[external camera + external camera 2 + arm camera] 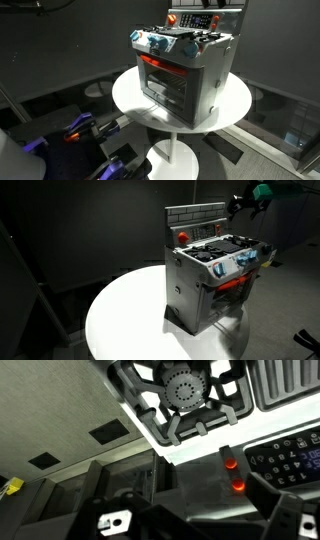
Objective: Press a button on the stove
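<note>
The stove (185,70) is a small silver-grey toy oven standing on a round white table (130,95). It has a red handle bar on the oven door and blue-white knobs, and also shows in an exterior view (205,280). Its raised back panel (195,220) carries a red button (182,237). In the wrist view I see a black burner (185,390), two glowing red buttons (231,461) and a dark keypad (290,460) on the panel. My gripper (200,520) is above the back panel with its fingers spread and empty. It is at the top edge in both exterior views (243,202) (207,5).
The white table (125,315) has bare room around the stove. Dark curtains surround the scene. Purple and black equipment (75,130) is fixed on a black stand beside the robot's white base.
</note>
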Controlling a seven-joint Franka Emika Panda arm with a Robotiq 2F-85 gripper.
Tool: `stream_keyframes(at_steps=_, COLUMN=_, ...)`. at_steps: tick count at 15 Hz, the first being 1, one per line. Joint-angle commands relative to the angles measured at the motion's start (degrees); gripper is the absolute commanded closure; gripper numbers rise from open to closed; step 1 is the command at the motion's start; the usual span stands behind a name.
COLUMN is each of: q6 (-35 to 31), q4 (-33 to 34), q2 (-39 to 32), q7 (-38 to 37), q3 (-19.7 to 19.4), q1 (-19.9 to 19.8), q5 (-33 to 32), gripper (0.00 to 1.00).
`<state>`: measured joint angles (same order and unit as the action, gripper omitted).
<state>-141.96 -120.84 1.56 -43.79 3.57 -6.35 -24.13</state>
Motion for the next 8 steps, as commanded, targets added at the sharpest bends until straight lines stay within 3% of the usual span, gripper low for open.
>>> stream_keyframes(at_steps=1, q6=0.6, q4=3.0, q2=-3.1, q7=-2.7, q3=-2.0, q1=1.6, q5=-3.3, gripper=0.00)
stream_keyframes(at_steps=8, q6=1.2, q4=7.4, q2=-8.0, q7=-4.8, q3=-4.4, q1=4.4, q5=-5.6, gripper=0.00)
